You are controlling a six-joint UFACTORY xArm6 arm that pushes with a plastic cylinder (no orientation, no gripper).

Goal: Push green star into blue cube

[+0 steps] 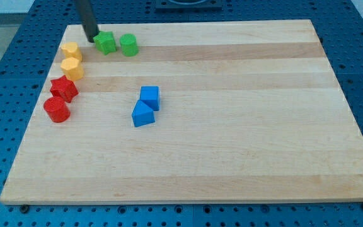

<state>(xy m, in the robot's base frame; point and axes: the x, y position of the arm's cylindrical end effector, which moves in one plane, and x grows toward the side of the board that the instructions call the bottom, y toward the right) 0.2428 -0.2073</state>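
Observation:
The green star [106,42] lies near the view's top left of the wooden board [244,139]. My tip [91,39] stands just to the star's left, touching or almost touching it. The blue cube [149,97] sits near the board's middle, below and to the right of the star. A second blue block, wedge-like, [142,115] touches the cube's lower left.
A green cylinder-like block [128,45] sits just right of the star. Two yellow blocks [71,51] [72,68] stand at the left edge. A red star [63,89] and a red cylinder [57,109] lie below them.

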